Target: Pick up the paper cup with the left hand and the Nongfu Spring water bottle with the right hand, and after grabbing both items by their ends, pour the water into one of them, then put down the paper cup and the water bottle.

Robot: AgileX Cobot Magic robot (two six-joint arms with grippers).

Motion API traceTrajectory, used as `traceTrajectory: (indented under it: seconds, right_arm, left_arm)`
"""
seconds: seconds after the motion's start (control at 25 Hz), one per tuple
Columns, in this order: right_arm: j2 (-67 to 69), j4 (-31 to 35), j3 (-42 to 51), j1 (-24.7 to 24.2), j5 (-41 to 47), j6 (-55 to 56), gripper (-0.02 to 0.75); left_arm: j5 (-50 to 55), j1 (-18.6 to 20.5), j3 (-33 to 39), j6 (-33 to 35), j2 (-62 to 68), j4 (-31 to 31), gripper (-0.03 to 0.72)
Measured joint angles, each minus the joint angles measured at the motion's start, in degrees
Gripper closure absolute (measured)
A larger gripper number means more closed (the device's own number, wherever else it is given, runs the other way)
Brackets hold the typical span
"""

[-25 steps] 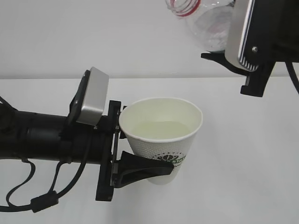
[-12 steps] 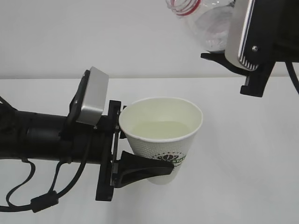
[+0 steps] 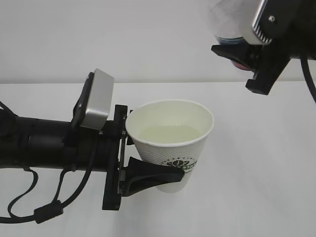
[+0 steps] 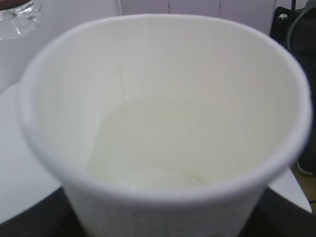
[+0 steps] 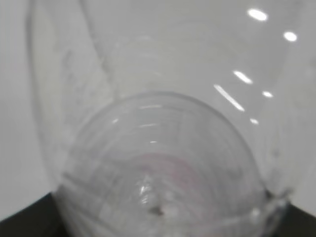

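The white paper cup with its dark green logo is upright, and my left gripper is shut on its lower part from the left. A pale pool of water fills about half of it. The cup and the water fill the left wrist view; dark fingers show at the bottom corners. At top right my right gripper is shut on the Nongfu Spring water bottle, blurred and partly out of frame, high above the cup. The clear bottle fills the right wrist view.
The white table runs under both arms to a pale wall. Black cables hang below the left arm. A dark object stands at the right edge of the left wrist view.
The right gripper has turned, and the bottle's red-ringed neck has swung up out of the exterior view. The cup and left arm have stayed where they were.
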Motion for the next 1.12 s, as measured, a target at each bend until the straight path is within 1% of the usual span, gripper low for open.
traceTrajectory:
  seconds: [0.24, 0.64, 0.84, 0.96, 1.12]
  right_arm:
    - [0.00, 2.79, 0.00, 0.00, 4.95, 7.30, 0.269]
    - [0.00, 3.48, 0.00, 0.00, 5.56, 11.70, 0.269]
    - [0.00, 4.10, 0.00, 0.00, 5.97, 12.09, 0.269]
    - [0.00, 4.22, 0.00, -1.33, 6.01, 12.22, 0.269]
    - [0.00, 4.89, 0.00, -5.97, 6.01, 12.96, 0.269]
  left_arm:
    - [0.00, 0.00, 0.00, 0.00, 0.00, -0.13, 0.196]
    - [0.00, 0.00, 0.00, 0.00, 0.00, -0.70, 0.196]
    - [0.00, 0.00, 0.00, 0.00, 0.00, -0.70, 0.196]
    - [0.00, 0.00, 0.00, 0.00, 0.00, -0.70, 0.196]
    - [0.00, 0.00, 0.00, 0.00, 0.00, -0.70, 0.196]
